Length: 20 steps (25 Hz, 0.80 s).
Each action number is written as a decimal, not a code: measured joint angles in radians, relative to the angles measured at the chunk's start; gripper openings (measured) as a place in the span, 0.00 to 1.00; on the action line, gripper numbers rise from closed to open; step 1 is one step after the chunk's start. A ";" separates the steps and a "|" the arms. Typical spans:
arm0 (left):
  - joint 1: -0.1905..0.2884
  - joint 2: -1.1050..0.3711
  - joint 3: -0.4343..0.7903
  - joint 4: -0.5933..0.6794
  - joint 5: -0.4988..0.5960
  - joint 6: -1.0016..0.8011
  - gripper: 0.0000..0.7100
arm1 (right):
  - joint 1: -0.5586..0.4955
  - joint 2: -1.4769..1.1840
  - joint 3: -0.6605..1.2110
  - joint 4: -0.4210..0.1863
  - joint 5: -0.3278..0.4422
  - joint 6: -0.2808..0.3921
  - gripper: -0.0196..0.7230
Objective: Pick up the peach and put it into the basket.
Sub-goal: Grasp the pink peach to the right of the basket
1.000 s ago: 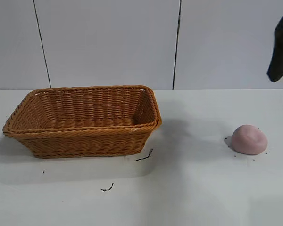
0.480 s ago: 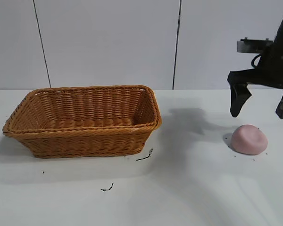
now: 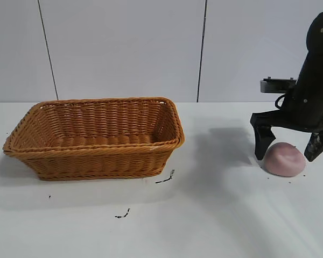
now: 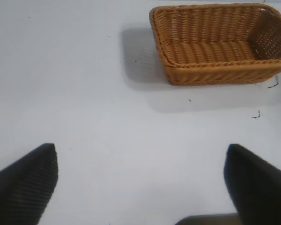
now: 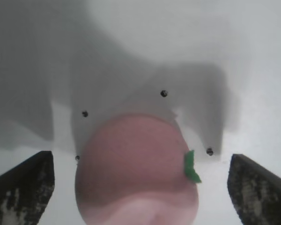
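Observation:
The pale-pink peach (image 3: 284,158) lies on the white table at the right. My right gripper (image 3: 288,146) is open, its two black fingers straddling the peach, one on each side, not touching it. In the right wrist view the peach (image 5: 136,173) with a small green leaf sits between the wide-apart fingertips (image 5: 25,185). The orange-brown wicker basket (image 3: 97,153) stands at the left of the table, empty. It also shows in the left wrist view (image 4: 215,65). My left gripper (image 4: 140,180) is open and empty over bare table, out of the exterior view.
The white table (image 3: 204,215) has small black marks in front of the basket (image 3: 164,178). A panelled white wall stands behind.
My right gripper has come down from the upper right and now straddles the peach. The peach and the basket have not moved.

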 joint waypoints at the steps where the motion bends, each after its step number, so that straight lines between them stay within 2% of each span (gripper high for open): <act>1: 0.000 0.000 0.000 0.000 0.000 0.000 0.98 | 0.000 0.000 0.000 0.000 0.000 0.000 0.95; 3: 0.000 0.000 0.000 0.000 0.000 0.000 0.98 | 0.000 0.000 0.000 0.000 0.000 0.000 0.85; 4: 0.000 0.000 0.000 0.000 0.000 0.000 0.98 | 0.000 0.000 0.000 0.000 0.001 0.000 0.76; 6: 0.000 0.000 0.000 0.000 0.000 0.000 0.98 | 0.000 0.000 0.000 0.000 0.005 0.000 0.55; 9: 0.000 0.000 0.000 0.000 0.000 0.000 0.98 | 0.000 0.000 -0.001 0.000 0.014 -0.004 0.16; 10: 0.000 0.000 0.000 0.000 0.000 0.000 0.98 | 0.000 -0.002 -0.003 0.000 0.015 -0.009 0.09; 11: 0.000 0.000 0.000 0.000 0.000 0.000 0.98 | 0.000 -0.002 -0.006 0.000 0.017 -0.012 0.05; 17: 0.000 0.000 0.000 0.000 0.000 0.000 0.98 | 0.000 -0.032 -0.005 0.000 0.025 -0.031 0.06; 20: 0.000 0.000 0.000 0.000 0.000 0.000 0.98 | 0.000 -0.085 -0.021 -0.002 0.054 -0.038 0.06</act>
